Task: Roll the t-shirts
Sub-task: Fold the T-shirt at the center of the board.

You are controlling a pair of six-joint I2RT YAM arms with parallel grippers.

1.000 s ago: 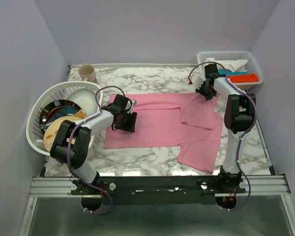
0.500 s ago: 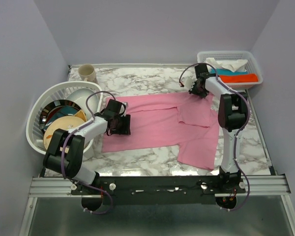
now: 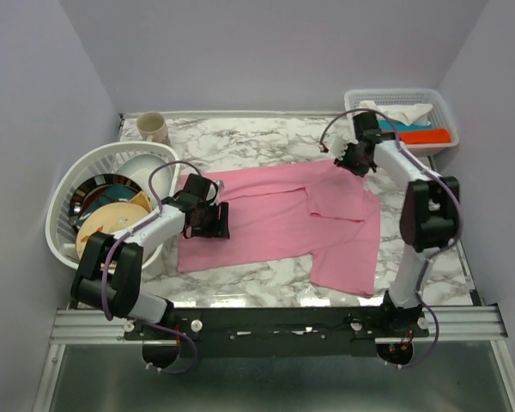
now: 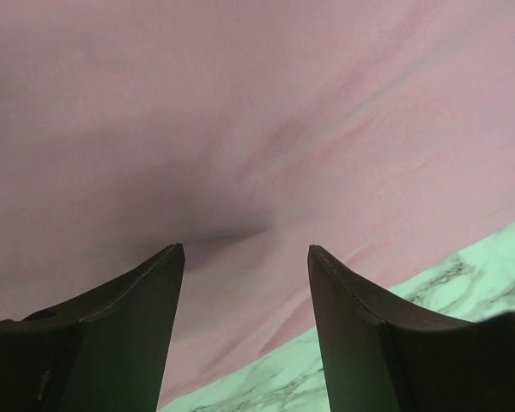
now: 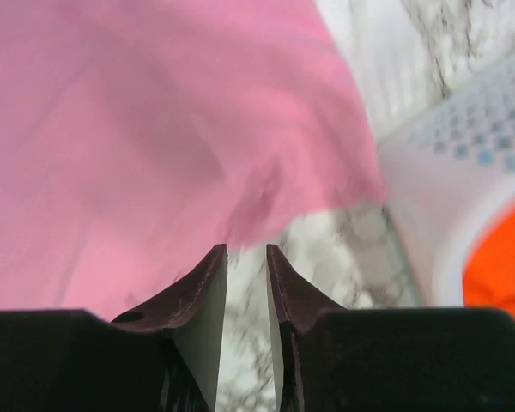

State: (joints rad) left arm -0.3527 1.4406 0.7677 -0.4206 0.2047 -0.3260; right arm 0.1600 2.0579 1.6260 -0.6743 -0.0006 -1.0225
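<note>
The t-shirt, plain light pink, lies spread flat on the marble table with one sleeve folded in at the upper right. My left gripper hovers low over its left part. In the left wrist view its jaws stand wide open with nothing between them, above pink fabric near the hem. My right gripper is at the shirt's far right corner. In the right wrist view, its jaws stand a narrow gap apart with bare marble showing between them. The shirt's edge lies just ahead of them.
A white round dish rack holding plates and bowls stands at the left edge, close to my left arm. A beige cup is at the back left. A white basket with folded cloths sits at the back right, its wall near my right gripper.
My left gripper has moved only a little over the shirt, and the shirt has shifted slightly left. The right gripper's jaws have parted a little at the far corner.
</note>
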